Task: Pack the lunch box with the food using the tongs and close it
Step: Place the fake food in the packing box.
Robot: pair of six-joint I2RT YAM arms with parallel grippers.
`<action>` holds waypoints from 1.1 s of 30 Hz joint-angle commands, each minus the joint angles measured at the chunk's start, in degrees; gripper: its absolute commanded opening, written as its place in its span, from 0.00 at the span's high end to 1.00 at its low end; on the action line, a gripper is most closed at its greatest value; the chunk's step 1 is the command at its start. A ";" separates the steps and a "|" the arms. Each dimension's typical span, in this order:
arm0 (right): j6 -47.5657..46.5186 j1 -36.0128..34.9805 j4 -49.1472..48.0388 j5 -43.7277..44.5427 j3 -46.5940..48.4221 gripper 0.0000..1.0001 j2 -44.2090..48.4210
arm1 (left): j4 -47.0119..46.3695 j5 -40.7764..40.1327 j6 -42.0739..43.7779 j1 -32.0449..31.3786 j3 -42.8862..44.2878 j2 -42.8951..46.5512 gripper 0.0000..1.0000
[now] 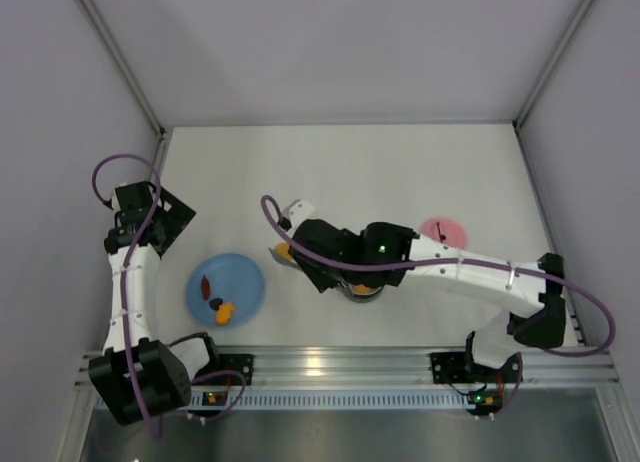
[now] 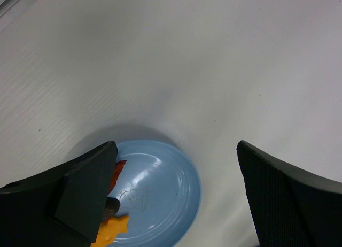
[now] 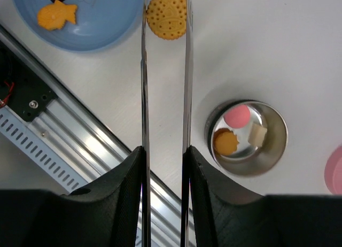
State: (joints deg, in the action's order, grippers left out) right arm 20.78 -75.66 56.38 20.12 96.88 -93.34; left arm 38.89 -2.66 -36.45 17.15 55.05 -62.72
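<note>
White table carries the whole job, and the two arms split it unevenly: the right arm reaches across the middle while the left arm stays folded at its own side, probably to keep out of the way. The left gripper hangs beyond the far edge of the blue plate with its jaws spread wide and nothing between them. That plate serves as the supply dish, lying left of centre with an orange fish-shaped piece, a dark piece and a red piece on it. The lunch box stands on the table well apart from the plate, to its right and near the front rail, mostly hidden under the right arm in the top view. It is open, so pieces can be dropped straight in; a pink piece, an orange piece and a pale cream block already lie inside. Its pink lid lies flat off to the right, kept clear of the opening until packing is finished. The right gripper is clenched around the tongs, squeezing their two arms nearly parallel so that the tips pinch a round yellow biscuit. The biscuit sits just beside the plate's rim, not yet over the lunch box, so this looks like the carry between dish and box.
</note>
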 commanded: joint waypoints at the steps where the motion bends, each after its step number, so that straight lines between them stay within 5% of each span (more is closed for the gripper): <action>1: 4.43 0.95 3.55 5.36 -4.75 0.66 9.99 | -2.86 0.72 0.15 0.26 -0.12 0.49 0.01; 14: 17.54 1.13 13.84 10.29 -22.52 0.64 28.65 | -2.86 0.90 0.15 0.26 -0.11 0.67 0.01; 33: 19.22 1.39 12.09 10.03 -27.18 0.48 29.88 | -3.12 1.16 0.15 0.26 -0.20 0.67 0.01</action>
State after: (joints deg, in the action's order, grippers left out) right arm 39.24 -75.09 68.93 28.51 69.04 -64.25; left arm 38.59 -2.33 -36.45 17.15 55.02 -62.72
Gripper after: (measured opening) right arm 0.517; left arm 0.990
